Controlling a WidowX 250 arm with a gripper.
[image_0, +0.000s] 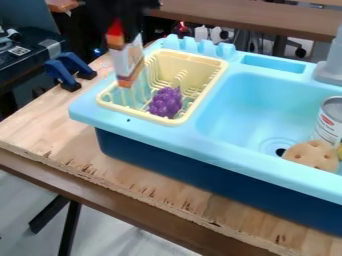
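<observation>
At the upper left the black gripper (123, 17) hangs above the left side of the yellow dish rack. A small box (127, 62) in red, white and orange is held upright beneath it, its lower end over the rack's left part. Purple grapes (165, 102) lie inside the dish rack (110, 106), to the right of the box and lower in view. The gripper and box are blurred.
The light blue toy sink (234, 115) holds a can (330, 120) and a tan round piece with holes (312, 156) at the right. Blue clamps (70, 70) grip the wooden table (40, 131) at its left edge. A faucet (332, 62) stands behind the basin.
</observation>
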